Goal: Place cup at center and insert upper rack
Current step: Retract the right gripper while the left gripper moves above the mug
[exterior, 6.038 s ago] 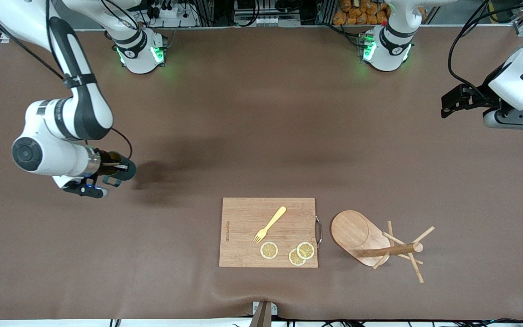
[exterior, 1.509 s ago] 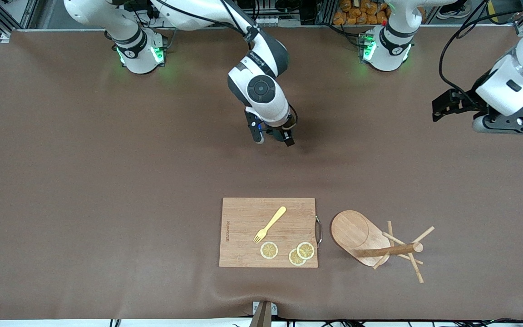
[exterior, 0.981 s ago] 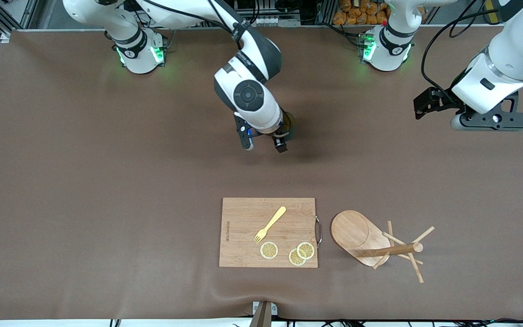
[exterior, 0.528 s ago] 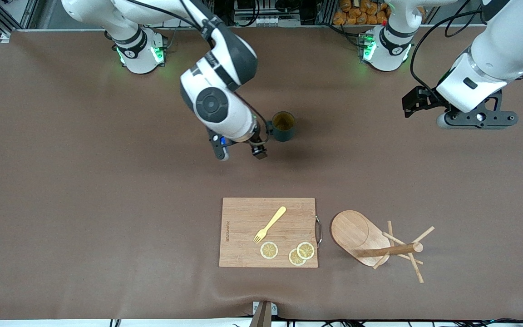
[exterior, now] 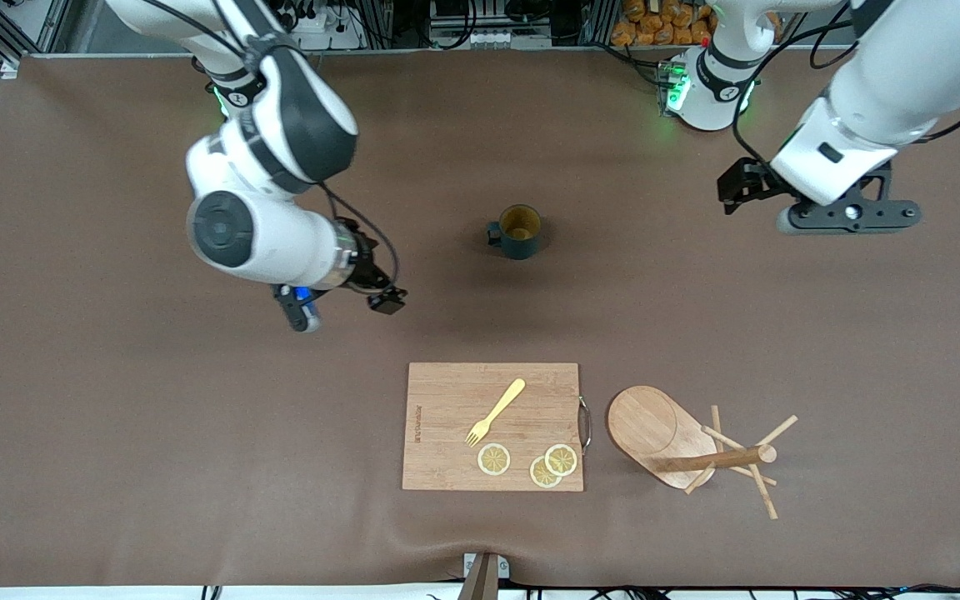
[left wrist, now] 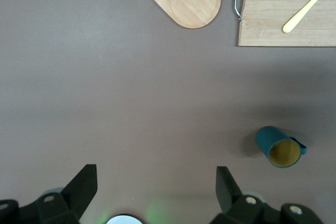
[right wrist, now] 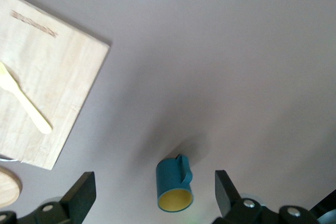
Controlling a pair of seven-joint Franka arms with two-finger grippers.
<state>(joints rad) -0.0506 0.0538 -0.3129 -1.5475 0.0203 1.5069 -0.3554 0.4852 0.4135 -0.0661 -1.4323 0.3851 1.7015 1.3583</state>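
The right end effector (exterior: pixel 338 304) hangs open and empty over bare table (exterior: pixel 113 417), the cup (exterior: pixel 518 231) stands placed near the table's middle, the rack (exterior: pixel 697 450) stands upright beside the board (exterior: pixel 447 450), unhandled, and the left end effector (left wrist: pixel 155 192) hangs open.

Both pincers gape, empty — right (exterior: pixel 345 305), left (exterior: pixel 842 218).

So the brown bench (exterior: pixel 113 433) has the cup (exterior: pixel 518 231) sitting upright between the right gripper (exterior: pixel 345 307) and left gripper (exterior: pixel 813 204). The cutting board (exterior: pixel 492 426) and upright upper rack (exterior: pixel 680 442) lie side by side, well clear of both.
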